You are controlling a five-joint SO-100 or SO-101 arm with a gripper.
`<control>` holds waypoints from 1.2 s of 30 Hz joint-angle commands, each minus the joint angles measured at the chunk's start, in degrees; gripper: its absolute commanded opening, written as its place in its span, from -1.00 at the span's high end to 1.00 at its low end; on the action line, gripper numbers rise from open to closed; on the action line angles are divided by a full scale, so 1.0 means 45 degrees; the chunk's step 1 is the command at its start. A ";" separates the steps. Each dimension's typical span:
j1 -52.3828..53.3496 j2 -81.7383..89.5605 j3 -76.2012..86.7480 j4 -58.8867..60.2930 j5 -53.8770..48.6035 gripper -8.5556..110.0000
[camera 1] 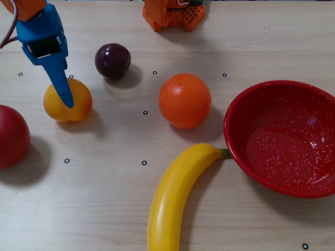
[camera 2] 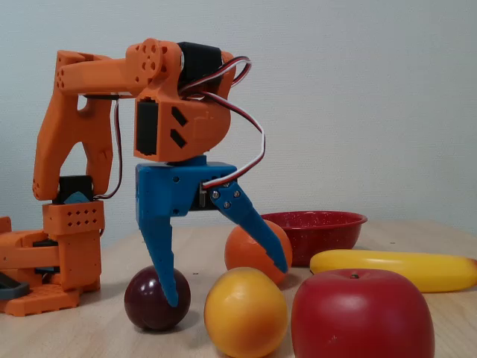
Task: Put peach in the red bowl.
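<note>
The peach point(camera 1: 73, 107) lies at the left of the table in a fixed view, small, yellow-orange and creased. My blue gripper point(camera 1: 58, 81) hangs over it, and one finger point(camera 1: 65, 94) crosses its top. In a fixed view from the side, the gripper point(camera 2: 227, 286) is open just above the peach point(camera 2: 246, 317). One finger point(camera 2: 165, 272) reaches down in front of the plum point(camera 2: 149, 302) and the other slants over the peach. Nothing is held. The red bowl point(camera 1: 314, 191) sits at the right; in the side view the red bowl point(camera 2: 324, 224) stands far behind.
An orange point(camera 1: 185, 100) lies between the peach and the bowl. A banana point(camera 1: 175, 196) lies in front, its stem touching the bowl's rim. A red apple point(camera 1: 10, 136) sits at the left edge and a plum point(camera 1: 112, 60) behind the peach. The arm's base point(camera 1: 172, 13) stands at the back.
</note>
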 commanded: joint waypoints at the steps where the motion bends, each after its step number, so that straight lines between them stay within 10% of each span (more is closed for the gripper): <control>1: 0.0098 0.0547 -0.1309 -0.0293 -0.0508 0.07; 36: 0.0078 -0.0957 -0.0938 -0.1719 -0.1035 0.04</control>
